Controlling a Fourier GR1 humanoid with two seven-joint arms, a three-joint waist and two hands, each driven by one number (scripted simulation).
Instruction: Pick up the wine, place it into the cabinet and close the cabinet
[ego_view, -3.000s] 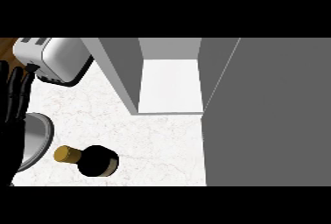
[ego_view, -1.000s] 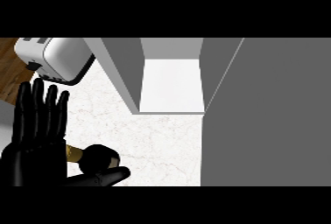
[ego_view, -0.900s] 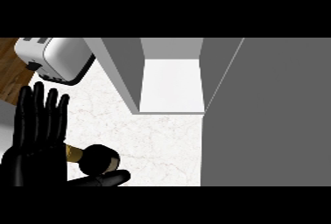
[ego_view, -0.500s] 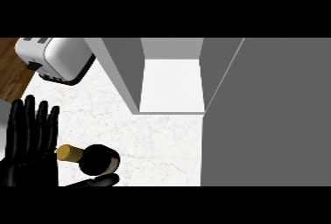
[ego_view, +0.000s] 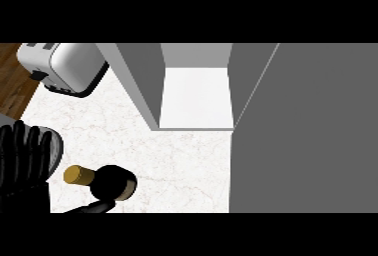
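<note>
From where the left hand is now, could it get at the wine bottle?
Probably yes. The left hand is open right beside the wine bottle, fingers to the left of the cork and thumb just below the bottle. Nothing lies between them on the counter.

L hand (ego_view: 26, 165) low-left, fingers straight, thumb out.

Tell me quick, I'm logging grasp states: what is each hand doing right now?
Left hand: open, fingers straight beside the wine bottle, thumb reaching under it, not yet curled round it.
Right hand: not in view.
</note>
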